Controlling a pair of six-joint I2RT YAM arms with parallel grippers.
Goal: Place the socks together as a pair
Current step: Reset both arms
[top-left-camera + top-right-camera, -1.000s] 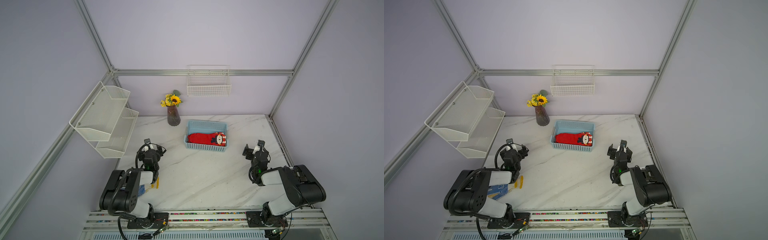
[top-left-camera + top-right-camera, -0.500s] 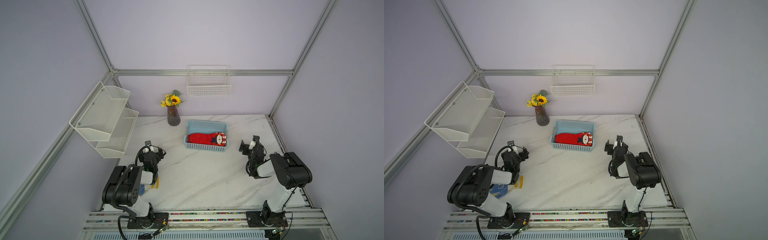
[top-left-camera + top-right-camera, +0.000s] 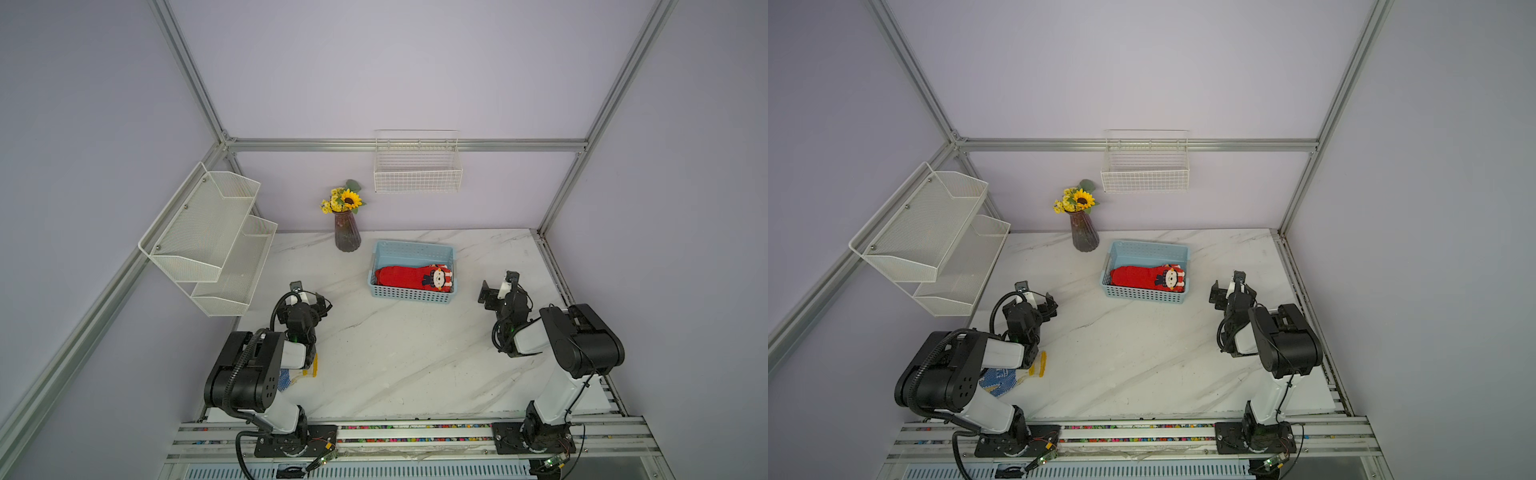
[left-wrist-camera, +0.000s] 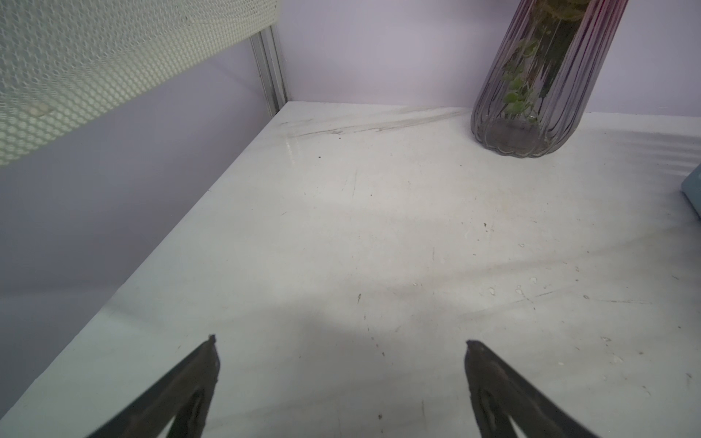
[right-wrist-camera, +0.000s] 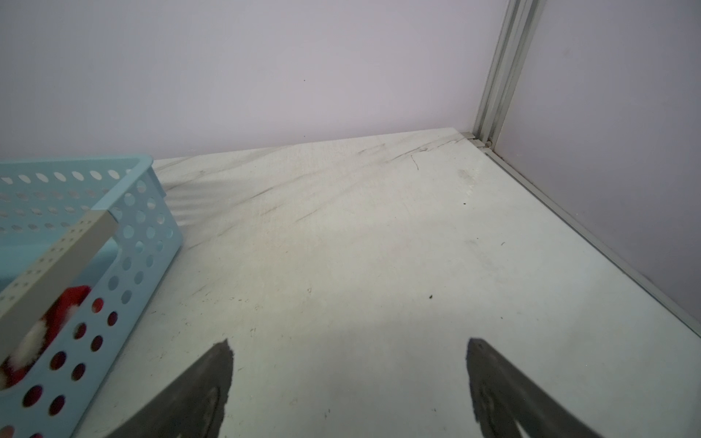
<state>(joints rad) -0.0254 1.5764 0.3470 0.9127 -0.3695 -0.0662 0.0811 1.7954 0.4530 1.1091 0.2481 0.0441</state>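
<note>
Top views: red socks (image 3: pixel 409 277) lie together in the blue basket (image 3: pixel 415 248) at the rear of the surface (image 3: pixel 395 353) | left fingers (image 4: pixel 197 371) and right fingers (image 5: pixel 212 375) spread wide, empty, either side of it — apparently parked clear of the pair

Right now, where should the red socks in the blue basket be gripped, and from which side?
Probably the plain red middle of the socks, from straight above: they lie flat in the basket, by its near wall, and the walls block side entry.
</note>
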